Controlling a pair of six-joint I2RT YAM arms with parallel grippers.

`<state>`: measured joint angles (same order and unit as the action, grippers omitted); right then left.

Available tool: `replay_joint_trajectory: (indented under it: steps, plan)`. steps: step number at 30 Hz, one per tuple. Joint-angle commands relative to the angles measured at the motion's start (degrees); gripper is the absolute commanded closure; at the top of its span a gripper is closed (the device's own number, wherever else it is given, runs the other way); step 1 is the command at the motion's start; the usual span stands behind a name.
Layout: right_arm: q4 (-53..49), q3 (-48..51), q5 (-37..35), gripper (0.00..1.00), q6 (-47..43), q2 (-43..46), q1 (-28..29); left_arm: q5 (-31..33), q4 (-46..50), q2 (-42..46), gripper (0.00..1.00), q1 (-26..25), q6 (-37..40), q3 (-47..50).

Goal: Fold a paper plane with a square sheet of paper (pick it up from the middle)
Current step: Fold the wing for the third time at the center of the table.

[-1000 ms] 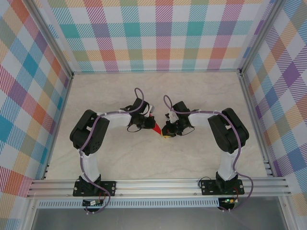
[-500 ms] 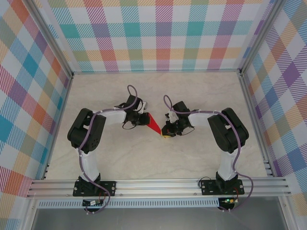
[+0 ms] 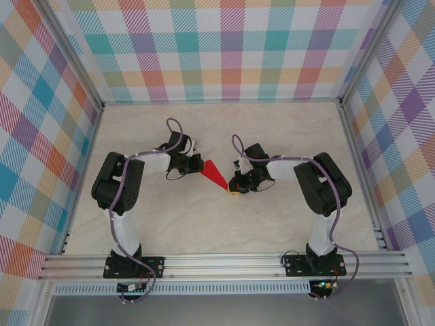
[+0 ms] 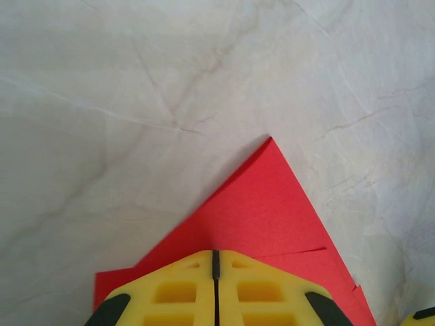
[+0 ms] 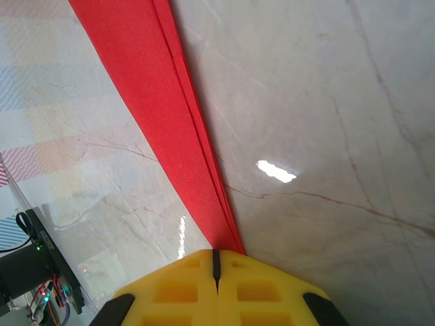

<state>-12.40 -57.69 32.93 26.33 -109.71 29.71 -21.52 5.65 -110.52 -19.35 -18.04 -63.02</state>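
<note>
Left gripper [image 4: 215, 257]: jaws pinched together on the wide end of the paper plane [image 4: 262, 207], whose stacked red layers fan out past the tips. Right gripper [image 5: 216, 255]: clenched on the narrow end of the same piece.

Paper plane, location: it spans the gap between the two grippers at mid-table [image 3: 285, 129]; you cannot tell whether it rests on the surface or hangs just above it.

Handling note: this looks like tightening the long folds. Pull evenly along the crease and hold both pinches level. Avoid twisting, because thin layers will likely slip or tear.
</note>
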Motion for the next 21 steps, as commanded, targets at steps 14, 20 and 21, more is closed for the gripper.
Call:
replay_joint_trajectory:
  steps: [14,20,21]
  plan:
    - [-6.4,3.9,-9.3,0.96,-0.3,-4.9,-0.4,7.5,-1.6,-3.2,0.93,7.0,-6.0,1.4]
    - [-6.5,3.7,-9.2,0.96,-0.5,-4.8,-0.5,9.5,-1.0,-2.5,0.93,9.0,-8.9,1.1]
    - [-6.5,3.7,-9.1,0.96,-0.5,-4.8,-0.5,9.6,-0.8,-2.3,0.93,9.1,-9.1,0.9]
